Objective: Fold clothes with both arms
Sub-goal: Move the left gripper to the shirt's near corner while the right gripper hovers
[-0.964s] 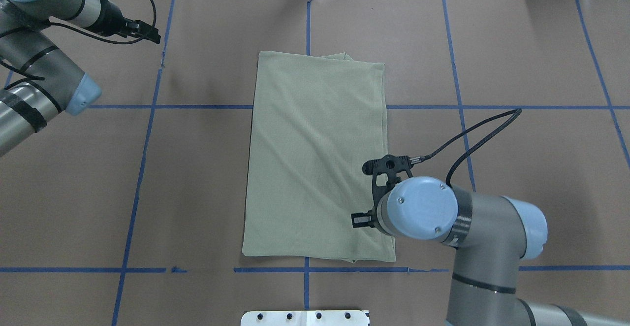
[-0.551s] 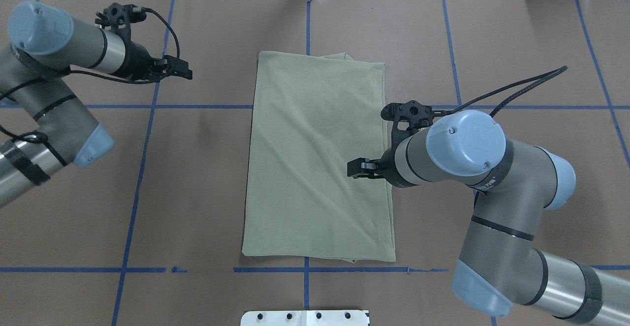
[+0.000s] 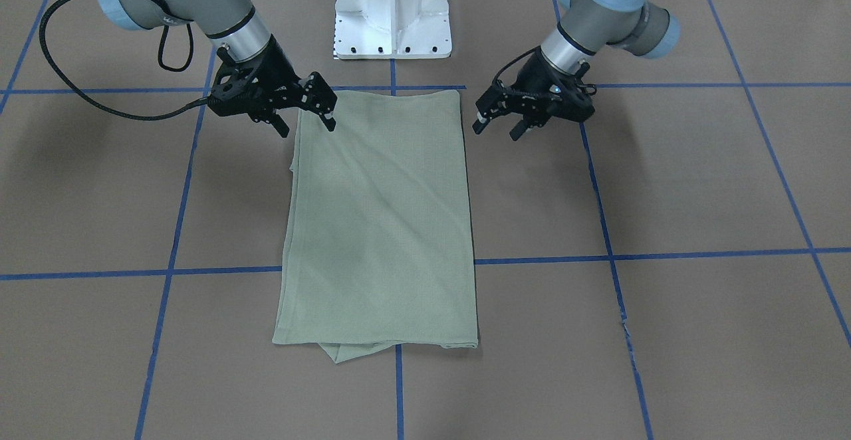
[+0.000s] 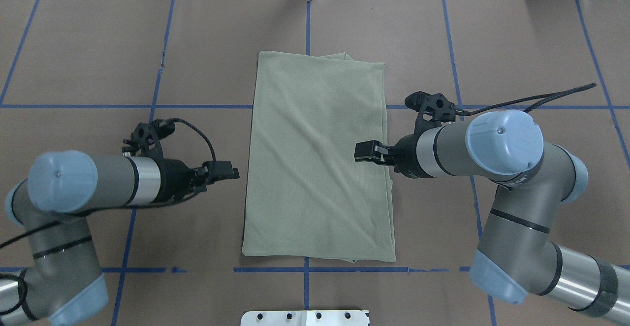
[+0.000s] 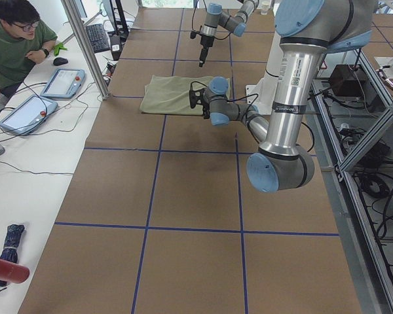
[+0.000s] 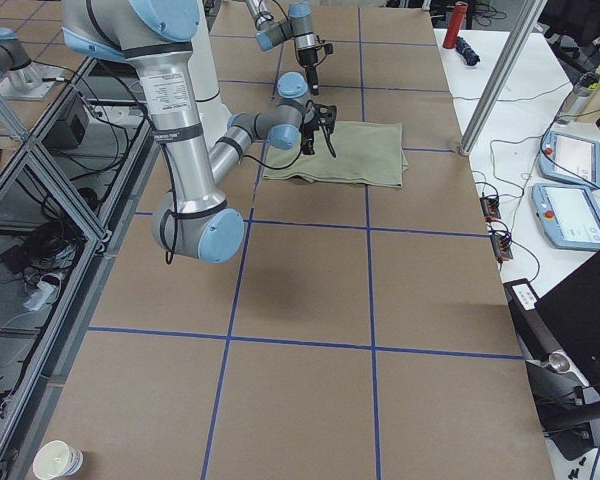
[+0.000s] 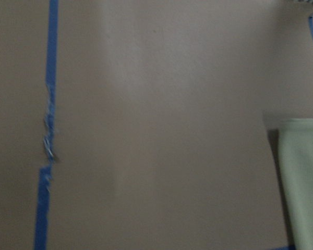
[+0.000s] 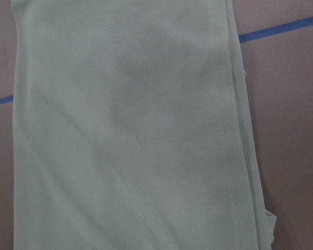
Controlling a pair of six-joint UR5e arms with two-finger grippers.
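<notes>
Left arm (image 4: 98,183) has swung in from the far side of the shirt (image 4: 315,158) and now brings the left tool (image 4: 231,172) just off the shirt's left long edge, about midway along, with a strip of bare tabletop (image 4: 517,45) between them. Right tool (image 4: 365,151) has shifted a little further along the shirt's right long edge and hangs over that edge, roughly opposite the left one. Shirt itself hasn't moved.

Shirt lies flat on the tabletop, folded into a long rectangle. Under-layer pokes out at the short edge away from the robot. Collar, logo and label are not visible. White pedestal base (image 4: 305,317) sits just beyond the shirt's other short edge. Blue tape lines (image 4: 197,106) pass under the shirt.

Front view: left tool (image 3: 497,127) has fingers parted, moderately wide, nothing between them, clear of the cloth. Right tool (image 3: 306,124) is spread wide, one finger over the shirt's edge and one off it, no cloth gripped; whether it touches the cloth I cannot tell.

Left wrist view: mostly bare tabletop, shirt edge (image 7: 305,182) at the side. Right wrist view: shirt (image 8: 130,130) fills most of it.

A person (image 5: 16,39) sits at a side desk, well away from the shirt.
</notes>
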